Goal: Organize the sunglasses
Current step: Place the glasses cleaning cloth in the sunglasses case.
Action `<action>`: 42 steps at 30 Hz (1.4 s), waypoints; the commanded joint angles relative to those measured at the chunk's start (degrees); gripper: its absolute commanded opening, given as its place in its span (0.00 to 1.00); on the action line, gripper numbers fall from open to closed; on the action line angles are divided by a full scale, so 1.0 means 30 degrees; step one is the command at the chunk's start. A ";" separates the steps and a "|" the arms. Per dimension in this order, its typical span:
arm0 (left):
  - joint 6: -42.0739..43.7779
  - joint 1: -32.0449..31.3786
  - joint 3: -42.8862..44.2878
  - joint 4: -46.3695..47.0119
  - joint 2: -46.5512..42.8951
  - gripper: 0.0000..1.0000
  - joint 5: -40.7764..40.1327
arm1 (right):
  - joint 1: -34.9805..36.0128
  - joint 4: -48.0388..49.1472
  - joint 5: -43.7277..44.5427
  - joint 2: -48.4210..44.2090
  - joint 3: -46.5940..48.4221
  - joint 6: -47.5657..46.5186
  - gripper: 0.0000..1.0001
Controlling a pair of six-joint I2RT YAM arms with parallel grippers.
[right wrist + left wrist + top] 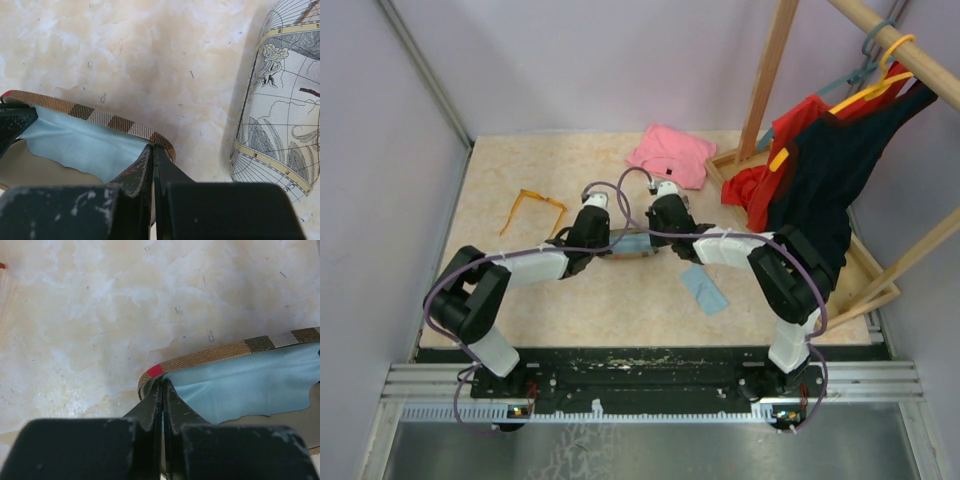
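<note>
A blue cloth (240, 385) lies inside the open plaid case (215, 356), map-printed case (280, 115) nearby.

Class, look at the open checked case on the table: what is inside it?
A light blue cloth lies in the case, over its pale lining. Whatever may be under the cloth is covered and cannot be seen.

Lilac panels (570, 60) are enclosing a marbled tabletop (500, 170), so this is looking like a robot lab cell. The left arm (510, 270) and right arm (760, 255) are sitting on an aluminium rail (880, 382).
</note>
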 commanded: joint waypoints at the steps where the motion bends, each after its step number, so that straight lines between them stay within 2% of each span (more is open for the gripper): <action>1: 0.0034 0.0111 -0.0310 0.0618 -0.0590 0.01 -0.0261 | -0.0184 0.1247 0.0720 -0.1305 -0.0222 -0.0038 0.00; 42: -0.0139 0.0111 -0.0425 0.1290 -0.0994 0.01 -0.1005 | -0.0193 0.2176 0.1121 -0.1154 -0.0165 0.0228 0.00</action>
